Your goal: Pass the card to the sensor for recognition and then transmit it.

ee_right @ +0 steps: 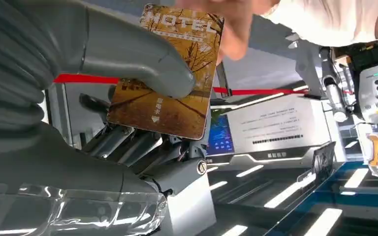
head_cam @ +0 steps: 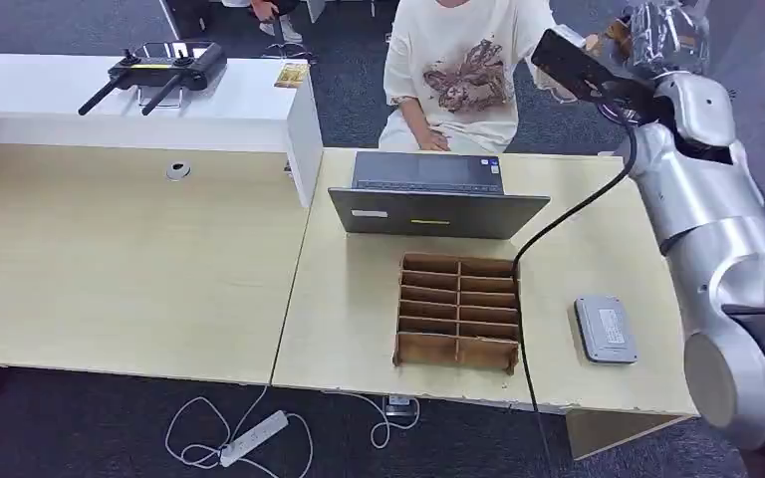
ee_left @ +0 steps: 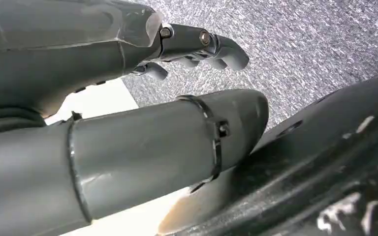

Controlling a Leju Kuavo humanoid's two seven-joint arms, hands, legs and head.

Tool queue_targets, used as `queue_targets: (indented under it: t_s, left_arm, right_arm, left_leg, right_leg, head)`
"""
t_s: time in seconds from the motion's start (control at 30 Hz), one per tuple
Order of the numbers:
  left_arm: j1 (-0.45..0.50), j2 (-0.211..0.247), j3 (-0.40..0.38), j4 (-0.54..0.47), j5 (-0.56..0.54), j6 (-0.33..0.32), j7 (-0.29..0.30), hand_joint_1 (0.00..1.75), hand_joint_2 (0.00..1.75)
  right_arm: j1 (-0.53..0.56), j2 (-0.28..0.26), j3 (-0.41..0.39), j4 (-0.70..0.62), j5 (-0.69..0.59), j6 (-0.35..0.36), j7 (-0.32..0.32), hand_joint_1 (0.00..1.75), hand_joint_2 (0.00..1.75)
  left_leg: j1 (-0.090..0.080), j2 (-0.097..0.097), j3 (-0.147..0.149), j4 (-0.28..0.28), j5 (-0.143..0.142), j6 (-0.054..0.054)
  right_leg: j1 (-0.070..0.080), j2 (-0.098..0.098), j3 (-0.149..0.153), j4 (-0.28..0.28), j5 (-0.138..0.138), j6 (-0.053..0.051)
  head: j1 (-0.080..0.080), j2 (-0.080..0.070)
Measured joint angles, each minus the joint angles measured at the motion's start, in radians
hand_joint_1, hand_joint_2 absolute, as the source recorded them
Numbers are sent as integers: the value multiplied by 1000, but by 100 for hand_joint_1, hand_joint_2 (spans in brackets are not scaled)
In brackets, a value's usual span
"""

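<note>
Right hand (ee_right: 103, 98) raised high, pinching the card (ee_right: 170, 73) between thumb and fingers — thumb pressed flat on its printed face, fingers behind. Card marked HOTEL, brown and gold, tilted, its far edge touched by a person's hand (ee_right: 236, 24) reaching in from beyond the fingertips. In the head view, right hand (head_cam: 662, 40) up beside the person (head_cam: 463, 70) in a white shirt, well above and apart from the desk (head_cam: 359, 329). Below that arm, on the desk: grey sensor (head_cam: 606, 329) lying flat near the elbow, wooden tray (head_cam: 458, 311) with empty compartments further inward, laptop (head_cam: 436, 196) beyond the tray. Black cable (head_cam: 558, 224) running from the wrist down across the desk. Left hand (ee_left: 197, 46) hanging over grey carpet — fingers open, nothing in them.
</note>
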Motion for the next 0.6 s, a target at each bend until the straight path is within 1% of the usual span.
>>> queue_targets:
  t_s: [0.13, 0.33, 0.5, 0.6]
  left_arm:
    - [0, 0, 0, 0, 0, -1, 0, 0, 0]
    - [0, 1, 0, 0, 4, -2, -2, 0, 0]
    - [0, 2, -1, 0, 10, -2, -3, 0, 0]
    - [0, 3, 0, 0, 20, -2, -3, 0, 0]
  right_arm:
    - [0, 0, 0, 0, -13, -2, -9, 175, 175]
    - [0, -1, -16, 1, -97, 3, -64, 175, 175]
    - [6, -7, -57, 1, -193, 53, -123, 175, 175]
    - [16, -22, -93, 1, -279, 110, -163, 175, 175]
  left_leg:
    - [0, 0, 0, 0, 0, 0]
    - [0, 0, 0, 0, 0, 0]
    - [0, 0, 0, 0, 0, 0]
    - [0, 0, 0, 0, 0, 0]
  right_leg:
    - [0, 0, 0, 0, 0, 0]
    - [0, 0, 0, 0, 0, 0]
    - [0, 0, 0, 0, 0, 0]
    - [0, 0, 0, 0, 0, 0]
  head:
    - [0, 0]
    - [0, 0]
    - [0, 0]
    - [0, 0]
